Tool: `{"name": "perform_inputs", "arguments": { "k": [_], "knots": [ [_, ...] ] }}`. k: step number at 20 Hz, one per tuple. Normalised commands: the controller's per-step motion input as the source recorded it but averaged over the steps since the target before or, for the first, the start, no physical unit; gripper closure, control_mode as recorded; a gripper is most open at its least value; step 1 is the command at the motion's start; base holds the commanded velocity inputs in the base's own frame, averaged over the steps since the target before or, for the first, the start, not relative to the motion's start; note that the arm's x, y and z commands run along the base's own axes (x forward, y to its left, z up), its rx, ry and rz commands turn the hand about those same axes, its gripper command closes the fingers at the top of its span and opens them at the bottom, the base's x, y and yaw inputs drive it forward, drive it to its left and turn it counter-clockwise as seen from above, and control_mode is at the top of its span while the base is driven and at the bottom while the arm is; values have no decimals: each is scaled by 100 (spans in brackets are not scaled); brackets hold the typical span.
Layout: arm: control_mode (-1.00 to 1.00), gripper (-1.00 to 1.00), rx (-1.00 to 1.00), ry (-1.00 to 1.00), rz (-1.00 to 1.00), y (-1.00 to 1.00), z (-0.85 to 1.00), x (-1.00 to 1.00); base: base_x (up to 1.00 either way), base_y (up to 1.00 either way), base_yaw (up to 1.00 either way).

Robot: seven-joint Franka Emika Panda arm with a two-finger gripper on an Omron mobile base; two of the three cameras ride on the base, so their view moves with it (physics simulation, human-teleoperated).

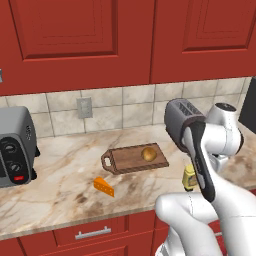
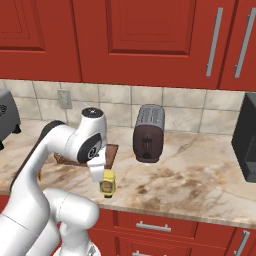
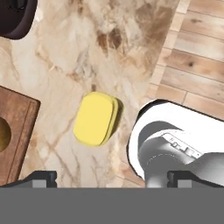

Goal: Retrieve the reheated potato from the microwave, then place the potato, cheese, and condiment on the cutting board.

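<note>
Hovering wide-open, empty claw (image 3: 111, 179), condiment (image 3: 97, 118) just ahead, seemingly below (potato (image 1: 148, 153) on cutting board (image 1: 131, 159))

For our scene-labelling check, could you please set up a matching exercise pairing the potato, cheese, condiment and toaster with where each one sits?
Things:
1. potato
2. cheese
3. condiment
4. toaster

Places:
A. upright on the counter near its front edge, under the arm
B. at the back of the counter, by the tiled wall
C. on the cutting board
D. lying on the bare counter, in front of the board

Pairs: 1-C, 2-D, 3-A, 4-B
</note>
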Motion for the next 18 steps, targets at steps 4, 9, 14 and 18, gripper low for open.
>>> {"name": "perform_inputs", "arguments": {
  "k": [4,9,14,18],
  "knots": [
    [-100,-100,3,-5,-7,-16,-8,0,0,0,0],
    [-100,-100,0,-2,-4,-14,-4,0,0,0,0],
    [-100,-100,0,0,-3,-1,-6,2,0,0,0],
    [-100,-100,0,0,-2,0,-6,20,0,0,0]
  ]
}}
